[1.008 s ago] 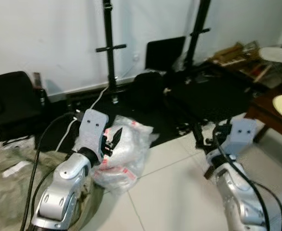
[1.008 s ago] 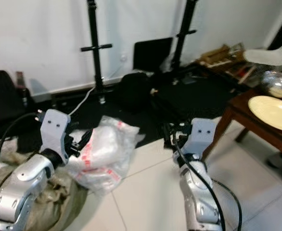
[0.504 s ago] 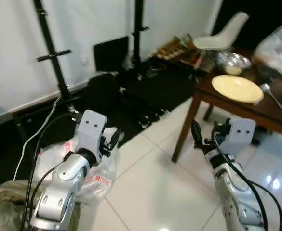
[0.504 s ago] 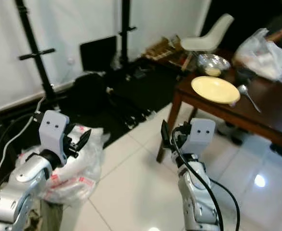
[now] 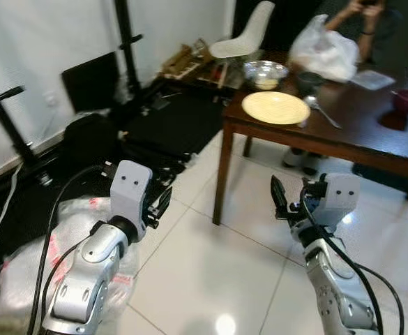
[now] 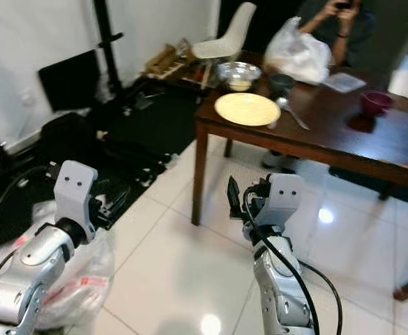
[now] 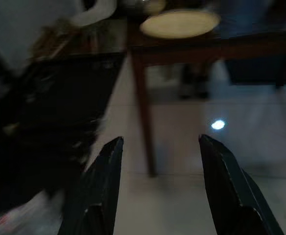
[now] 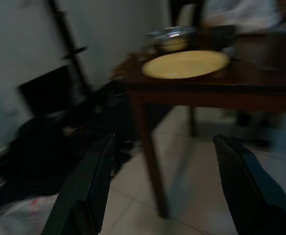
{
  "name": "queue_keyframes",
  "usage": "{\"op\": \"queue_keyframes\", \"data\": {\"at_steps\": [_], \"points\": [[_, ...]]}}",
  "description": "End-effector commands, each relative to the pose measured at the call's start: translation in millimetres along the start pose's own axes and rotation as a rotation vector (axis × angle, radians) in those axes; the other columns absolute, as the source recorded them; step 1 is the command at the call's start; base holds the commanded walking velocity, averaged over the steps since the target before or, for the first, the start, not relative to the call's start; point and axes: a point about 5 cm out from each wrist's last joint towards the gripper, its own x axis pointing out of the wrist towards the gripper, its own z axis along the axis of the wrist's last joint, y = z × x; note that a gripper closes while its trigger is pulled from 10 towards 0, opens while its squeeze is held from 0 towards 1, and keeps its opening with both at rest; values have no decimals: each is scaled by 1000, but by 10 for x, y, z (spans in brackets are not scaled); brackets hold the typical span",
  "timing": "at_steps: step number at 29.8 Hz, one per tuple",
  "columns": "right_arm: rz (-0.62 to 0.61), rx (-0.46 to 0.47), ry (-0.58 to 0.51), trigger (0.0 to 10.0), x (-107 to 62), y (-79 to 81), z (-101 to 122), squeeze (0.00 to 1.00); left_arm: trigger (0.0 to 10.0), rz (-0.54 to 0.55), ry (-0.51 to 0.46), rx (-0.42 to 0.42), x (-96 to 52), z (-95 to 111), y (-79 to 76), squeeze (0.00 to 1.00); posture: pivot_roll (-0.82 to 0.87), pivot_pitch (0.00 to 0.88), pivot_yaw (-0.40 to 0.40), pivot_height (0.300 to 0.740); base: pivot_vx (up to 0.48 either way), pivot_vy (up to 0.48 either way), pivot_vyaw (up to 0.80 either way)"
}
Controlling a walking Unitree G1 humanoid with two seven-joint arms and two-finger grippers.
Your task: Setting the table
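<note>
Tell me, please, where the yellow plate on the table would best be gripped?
Probably the rim of the yellow plate nearest the table corner: it lies flat near that edge, with a spoon on its far side. Come in low from the corner.

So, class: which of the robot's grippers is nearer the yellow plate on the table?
Right. The right gripper hangs short of the table's near edge below the yellow plate; the left gripper is farther off, above the floor.

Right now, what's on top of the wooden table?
On the wooden table sit a yellow plate, a metal bowl, a spoon, a dark cup, a white plastic bag and a maroon bowl. The bag hides whatever is behind it.
</note>
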Motion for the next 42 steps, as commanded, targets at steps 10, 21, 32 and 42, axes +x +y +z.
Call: {"op": "queue_keyframes", "data": {"at_steps": [10,21,32,42], "points": [[-8,0,5,10000,-6,-10,-15,0,10000,-5,-2,-6,-3,4,10,0,3,0,87,740,0,0,-800],[-8,9,0,10000,-2,-6,-7,0,10000,10,-34,2,34,57,14,0,1,0,89,740,0,0,-800],[68,46,-25,10000,26,149,30,0,10000,164,-88,71,122,123,76,0,-4,0,89,740,393,0,-197],[56,38,-28,10000,35,104,37,0,10000,165,-98,75,129,119,66,0,-2,0,90,740,480,0,0]]}}
